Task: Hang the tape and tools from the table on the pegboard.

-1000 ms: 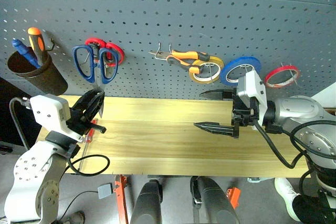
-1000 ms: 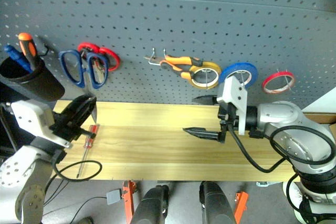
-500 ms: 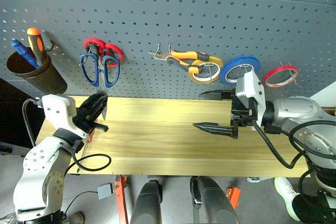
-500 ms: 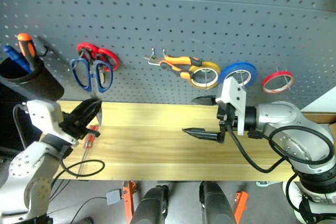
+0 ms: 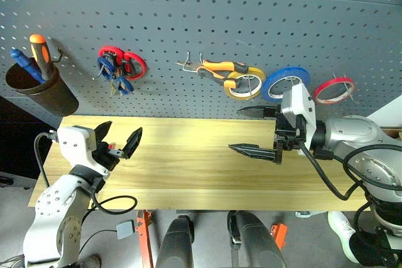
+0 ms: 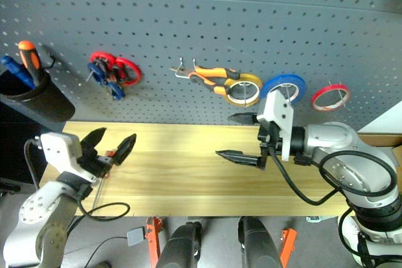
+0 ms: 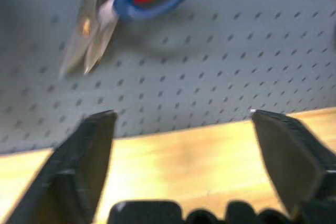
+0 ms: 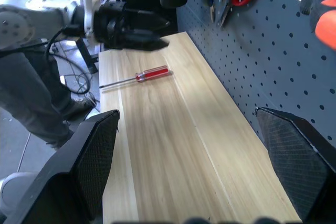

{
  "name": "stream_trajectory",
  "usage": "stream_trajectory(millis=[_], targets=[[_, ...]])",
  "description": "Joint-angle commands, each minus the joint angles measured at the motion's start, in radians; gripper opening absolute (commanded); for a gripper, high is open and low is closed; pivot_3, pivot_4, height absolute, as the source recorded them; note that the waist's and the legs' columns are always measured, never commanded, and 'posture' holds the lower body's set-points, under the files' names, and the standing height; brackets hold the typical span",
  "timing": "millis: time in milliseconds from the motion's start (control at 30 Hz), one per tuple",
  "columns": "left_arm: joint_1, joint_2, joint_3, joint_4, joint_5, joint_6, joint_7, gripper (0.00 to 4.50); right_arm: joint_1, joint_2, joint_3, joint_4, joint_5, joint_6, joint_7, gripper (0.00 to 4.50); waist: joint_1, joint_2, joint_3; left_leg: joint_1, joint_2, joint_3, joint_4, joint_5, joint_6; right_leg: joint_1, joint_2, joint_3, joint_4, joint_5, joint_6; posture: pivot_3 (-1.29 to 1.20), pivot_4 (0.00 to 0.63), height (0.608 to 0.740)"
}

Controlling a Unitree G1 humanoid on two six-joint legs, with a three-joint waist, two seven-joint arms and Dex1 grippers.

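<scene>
The blue-handled scissors point(image 5: 113, 75) hang on the grey pegboard point(image 5: 251, 17) at the left, blurred, over red-handled scissors point(image 5: 129, 61). My left gripper point(image 5: 120, 131) hovers open and empty below them, over the table's point(image 5: 188, 167) left end. The red-handled screwdriver point(image 8: 139, 76) lies on the wood beside that gripper. The orange-and-black pliers point(image 5: 220, 67) and the thin red tape ring point(image 5: 334, 89) hang on hooks. My right gripper point(image 5: 235, 128) points left over the table's middle, open and empty. In the left wrist view the scissors point(image 7: 105, 3) hang above my open fingers point(image 7: 79, 171).
A yellow roll point(image 5: 246, 84) and a blue roll point(image 5: 286, 83) hang between the pliers and the red ring. A dark cup point(image 5: 38, 89) with an orange-handled tool hangs at the far left. A black cable point(image 5: 113, 202) loops over the table's front left edge.
My left gripper opened and let go of the blue scissors, which now hang swinging on the pegboard. The left hand sank toward the table. The right arm stayed still.
</scene>
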State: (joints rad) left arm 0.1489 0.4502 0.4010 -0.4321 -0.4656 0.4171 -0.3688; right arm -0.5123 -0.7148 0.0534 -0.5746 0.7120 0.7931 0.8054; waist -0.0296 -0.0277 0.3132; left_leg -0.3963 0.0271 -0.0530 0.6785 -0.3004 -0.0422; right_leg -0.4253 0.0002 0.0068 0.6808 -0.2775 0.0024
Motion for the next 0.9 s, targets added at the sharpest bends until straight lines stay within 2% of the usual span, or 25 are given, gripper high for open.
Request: stream_trajectory(millis=[33, 200, 333, 567, 733, 900], targets=[[0.076, 0.023, 0.003, 0.001, 0.062, 0.151, 0.090, 4.47, 0.001, 0.004, -0.022, -0.034, 0.020, -0.010, 0.000, 4.50, -0.001, 0.000, 0.000, 0.000, 0.000, 0.000, 0.000, 0.000, 0.000, 0.000, 0.000, 0.000, 0.000, 0.000, 0.000, -0.02, 0.285, 0.740], [0.087, 0.104, -0.016, 0.067, 0.123, 0.349, 0.135, 4.47, 0.011, 0.005, -0.001, -0.050, 0.038, 0.028, -0.013, 4.50, 0.003, 0.000, 0.000, 0.000, 0.000, -0.002, 0.000, 0.000, 0.001, 0.000, 0.000, -0.001, 0.001, 0.000, 0.000, -0.03, 0.286, 0.740], [-0.061, 0.188, -0.070, 0.206, 0.145, 0.448, 0.102, 4.47, 0.011, 0.019, 0.032, -0.075, 0.065, 0.108, -0.054, 4.50, 0.011, 0.000, 0.000, 0.000, -0.001, -0.004, 0.001, 0.000, 0.000, 0.001, 0.000, -0.003, 0.001, 0.000, -0.001, -0.03, 0.290, 0.740], [-0.337, 0.224, -0.169, 0.502, 0.191, 0.456, 0.045, 4.47, -0.038, 0.065, 0.069, -0.095, 0.097, 0.210, -0.126, 4.50, 0.001, 0.000, 0.000, -0.001, 0.000, -0.003, 0.001, 0.001, 0.000, 0.000, 0.000, -0.003, 0.001, 0.001, -0.001, -0.04, 0.297, 0.740], [-0.447, 0.242, -0.187, 0.696, 0.211, 0.431, 0.003, 4.47, -0.068, 0.073, 0.068, -0.091, 0.109, 0.249, -0.154, 4.50, -0.009, 0.000, 0.000, -0.001, 0.000, -0.002, 0.001, 0.001, 0.000, -0.001, 0.000, -0.003, 0.000, 0.001, -0.001, -0.06, 0.306, 0.740], [-0.507, 0.271, -0.173, 0.784, 0.229, 0.349, -0.020, 4.47, -0.055, 0.066, 0.060, -0.100, 0.117, 0.258, -0.168, 4.50, -0.008, 0.000, 0.000, -0.002, 0.000, -0.002, 0.001, 0.001, 0.000, -0.002, 0.000, -0.003, 0.001, 0.002, -0.001, -0.07, 0.317, 0.740]])
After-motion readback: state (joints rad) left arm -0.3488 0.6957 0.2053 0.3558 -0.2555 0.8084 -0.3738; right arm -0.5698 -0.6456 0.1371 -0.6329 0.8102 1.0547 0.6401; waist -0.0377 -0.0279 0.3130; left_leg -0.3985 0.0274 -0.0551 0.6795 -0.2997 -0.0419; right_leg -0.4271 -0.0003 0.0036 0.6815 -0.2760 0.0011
